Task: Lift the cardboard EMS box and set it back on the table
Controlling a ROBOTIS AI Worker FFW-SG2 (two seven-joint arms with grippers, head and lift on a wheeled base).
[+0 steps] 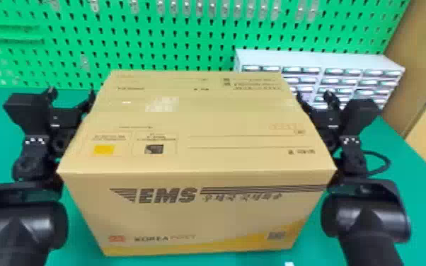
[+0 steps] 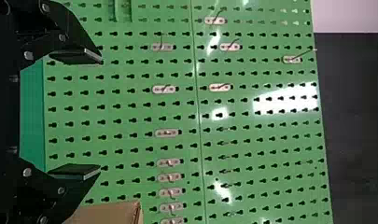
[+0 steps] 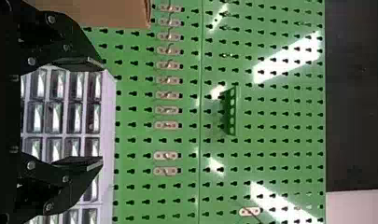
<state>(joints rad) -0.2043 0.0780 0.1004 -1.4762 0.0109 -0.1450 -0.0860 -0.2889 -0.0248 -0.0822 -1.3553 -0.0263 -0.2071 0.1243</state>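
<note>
Cardboard box [image 1: 201, 215] is between left gripper [image 1: 71, 92] and right gripper [image 1: 314, 93]. Each gripper's 2 fingers stand wide apart, gripping nothing. Green pegboard [image 1: 173, 39] behind.

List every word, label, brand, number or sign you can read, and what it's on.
"EMS": large, on the front of the cardboard EMS box.
"KOREA POST": lower on that same side, the second word fainter.
Too blurred to read: the Korean line beside "EMS", and the small print on the box's top.
</note>
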